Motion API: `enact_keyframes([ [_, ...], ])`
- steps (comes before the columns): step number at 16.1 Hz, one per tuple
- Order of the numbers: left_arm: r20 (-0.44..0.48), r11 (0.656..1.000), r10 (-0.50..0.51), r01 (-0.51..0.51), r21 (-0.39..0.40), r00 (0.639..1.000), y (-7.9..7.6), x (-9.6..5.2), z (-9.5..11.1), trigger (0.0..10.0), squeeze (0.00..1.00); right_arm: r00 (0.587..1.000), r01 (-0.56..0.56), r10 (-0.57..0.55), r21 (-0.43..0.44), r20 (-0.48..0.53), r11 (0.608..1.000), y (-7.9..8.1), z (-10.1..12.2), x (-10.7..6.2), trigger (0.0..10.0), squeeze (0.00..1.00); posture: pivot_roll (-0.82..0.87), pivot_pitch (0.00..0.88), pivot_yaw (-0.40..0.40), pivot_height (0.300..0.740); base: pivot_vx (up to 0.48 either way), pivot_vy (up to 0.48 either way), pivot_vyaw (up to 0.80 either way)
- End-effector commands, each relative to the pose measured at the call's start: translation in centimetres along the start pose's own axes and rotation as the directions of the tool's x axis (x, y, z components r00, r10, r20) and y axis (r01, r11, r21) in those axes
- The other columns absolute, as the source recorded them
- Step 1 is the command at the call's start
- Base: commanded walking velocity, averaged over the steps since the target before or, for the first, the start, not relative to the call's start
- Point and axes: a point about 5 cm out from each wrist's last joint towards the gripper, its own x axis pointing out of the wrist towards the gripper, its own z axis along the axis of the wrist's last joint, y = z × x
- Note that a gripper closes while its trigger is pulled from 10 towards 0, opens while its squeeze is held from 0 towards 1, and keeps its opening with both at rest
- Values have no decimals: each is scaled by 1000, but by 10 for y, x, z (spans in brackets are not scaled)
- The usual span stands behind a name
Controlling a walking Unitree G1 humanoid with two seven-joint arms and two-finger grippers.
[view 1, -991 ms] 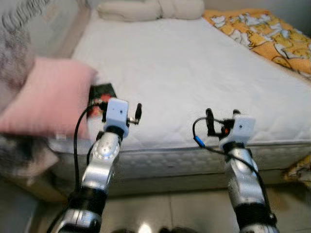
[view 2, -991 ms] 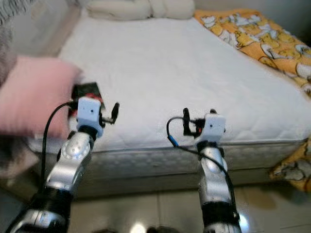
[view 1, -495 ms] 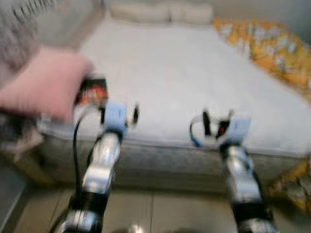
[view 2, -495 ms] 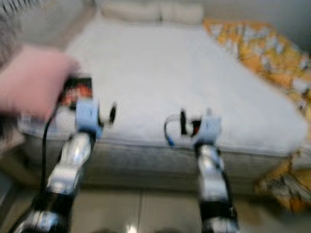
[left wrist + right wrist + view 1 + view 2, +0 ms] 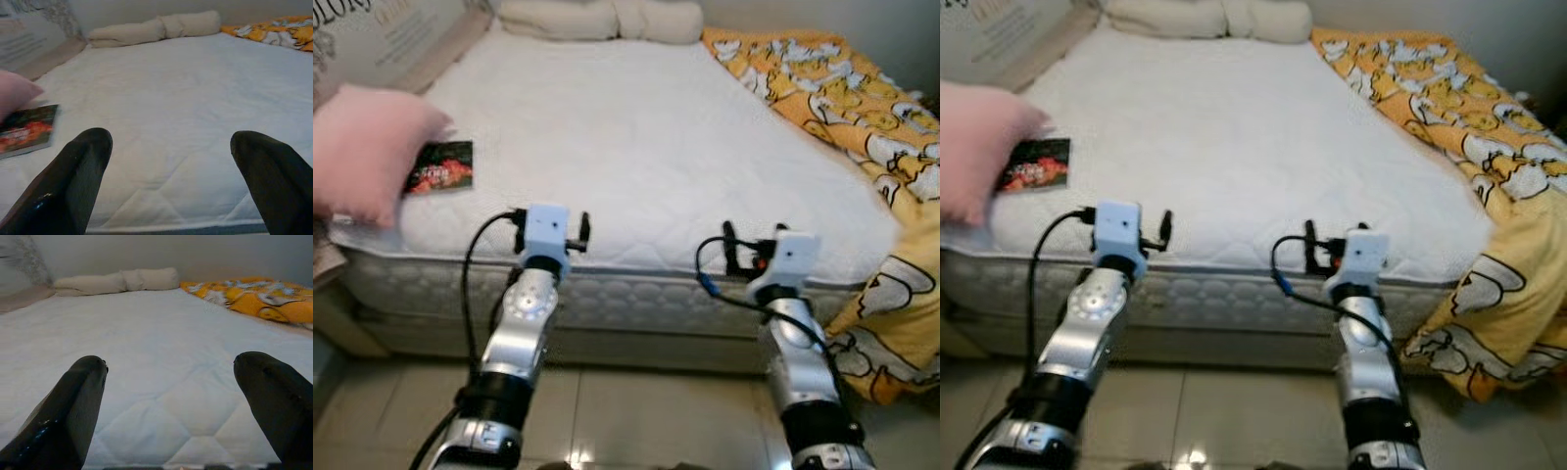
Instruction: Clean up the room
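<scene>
The robot stands at the foot of a big white bed (image 5: 636, 137), with both arms held up low in the frame. The thing to tidy looks like a small dark book (image 5: 440, 167) with red on its cover. It lies flat on the bed at the left of the frame, just beside a pink pillow (image 5: 367, 147) and maybe touching its edge. The book lies ahead of the left gripper (image 5: 171, 181) and off to its left side, so the left arm is the nearer one. The right gripper (image 5: 171, 411) is well apart from the book, over near the middle of the frame. The long side of the book seems to run across the bed, from left to right. Both grippers have their 2 black fingers spread wide, and they hold nothing. A cream bolster (image 5: 602, 18) sits at the top of the frame. An orange and yellow blanket (image 5: 842, 98) hangs off the bed at the right. The next move likely needs a reach forward and left.
</scene>
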Motion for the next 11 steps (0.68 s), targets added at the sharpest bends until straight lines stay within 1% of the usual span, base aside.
enact_keyframes([
  [1,9,1000,-16,16,-3,1000,0,2,3,10000,0,1000,-12,12,0,18,1000,2,4,2,10000,165,-1,0,-10,736,480,0,0],
  [2,16,999,-27,28,-36,1000,-2,1,4,10000,0,1000,-15,15,-5,19,1000,2,3,2,10000,165,-3,0,-12,736,458,0,0],
  [3,21,999,-40,41,-29,999,-4,1,5,10000,0,1000,-17,17,-7,20,1000,2,3,2,10000,169,-4,0,-12,736,300,375,0],
  [6,21,998,-66,65,27,998,-7,1,4,10000,0,999,-25,25,-10,20,1000,2,3,2,10000,176,-5,0,-14,736,298,377,0],
  [7,17,997,-78,78,27,997,-8,1,4,10000,0,999,-32,32,-12,18,999,3,3,2,10000,173,-3,0,-15,736,398,266,0],
  [8,15,995,-91,91,45,996,-9,1,4,10000,0,999,-36,36,-13,16,999,4,2,2,10000,169,-1,0,-14,736,412,244,0],
  [9,14,993,-99,98,68,995,-9,2,5,10000,0,999,-39,39,-13,17,999,5,2,3,10000,173,0,0,-14,736,431,0,0],
  [11,16,994,-94,93,57,995,-8,3,6,10000,0,999,-44,44,-13,17,999,6,2,4,10000,173,3,0,-14,736,431,0,0],
])
